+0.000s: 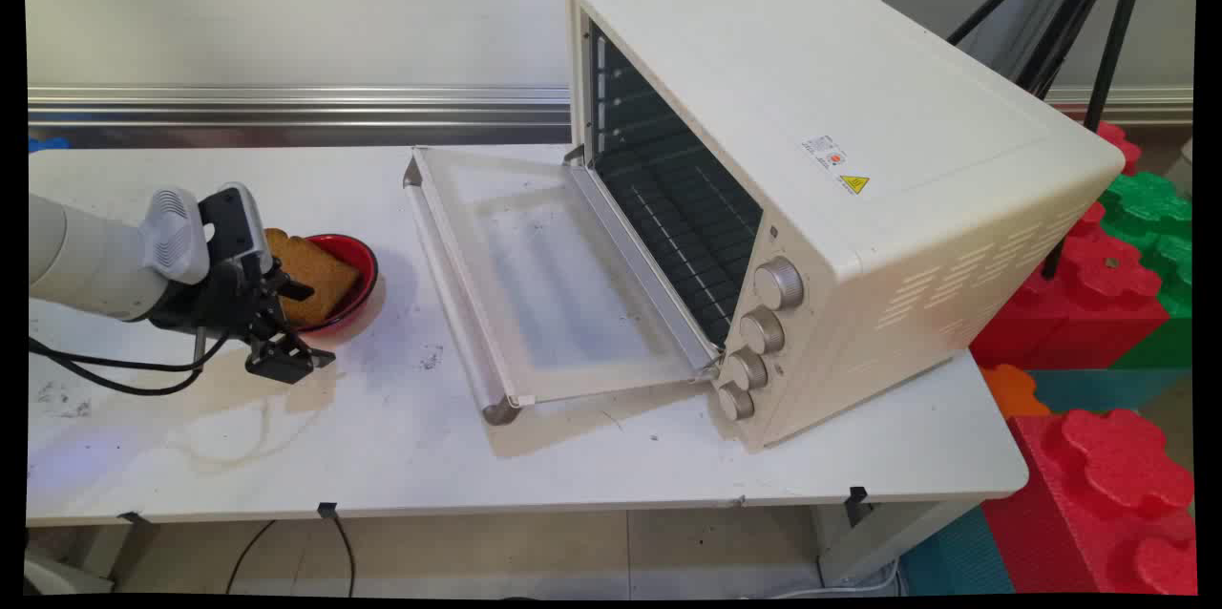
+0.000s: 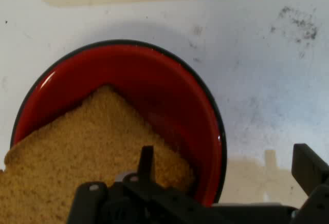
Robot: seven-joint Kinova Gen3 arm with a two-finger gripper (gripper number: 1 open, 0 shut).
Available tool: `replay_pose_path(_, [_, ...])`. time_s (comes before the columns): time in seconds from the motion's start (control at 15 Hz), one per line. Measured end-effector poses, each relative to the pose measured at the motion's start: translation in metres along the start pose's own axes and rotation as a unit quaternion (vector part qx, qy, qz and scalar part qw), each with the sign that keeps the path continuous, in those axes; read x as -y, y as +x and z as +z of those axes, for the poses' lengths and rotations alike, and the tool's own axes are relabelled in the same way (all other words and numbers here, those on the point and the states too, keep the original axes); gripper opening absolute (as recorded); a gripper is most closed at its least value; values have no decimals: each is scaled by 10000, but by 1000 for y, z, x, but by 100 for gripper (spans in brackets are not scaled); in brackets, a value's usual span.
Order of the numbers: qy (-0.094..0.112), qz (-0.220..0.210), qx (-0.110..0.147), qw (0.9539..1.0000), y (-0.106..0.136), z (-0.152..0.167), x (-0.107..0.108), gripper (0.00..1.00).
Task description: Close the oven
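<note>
at the left the gripper sits low by the red bowl, fingers spread wide with one finger over the slice of toast and the other outside the rim (nothing clamped). the toast leans in the bowl, unlifted. to the right, the toaster oven stands with its door dropped flat and racks bare.

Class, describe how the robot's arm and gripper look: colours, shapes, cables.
The arm is a smooth white tube ending in a grey ribbed cap. The gripper is black, with jointed linkage and two flat fingers. Black cables hang beneath it.
</note>
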Motion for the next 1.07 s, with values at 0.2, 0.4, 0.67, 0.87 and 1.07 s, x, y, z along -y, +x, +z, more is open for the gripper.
replay_pose_path(0.2, [-56, 33, -65, 10000, 3, -10, 2, 100])
replay_pose_path(0.4, [-159, 84, -142, 9997, 8, -24, 4, 100])
replay_pose_path(0.67, [-316, 137, -235, 9991, 13, -50, 13, 100])
replay_pose_path(0.87, [-424, 159, -308, 9985, 15, -66, 22, 100])
replay_pose_path(1.07, [-507, 165, -389, 9978, 19, -75, 28, 100])
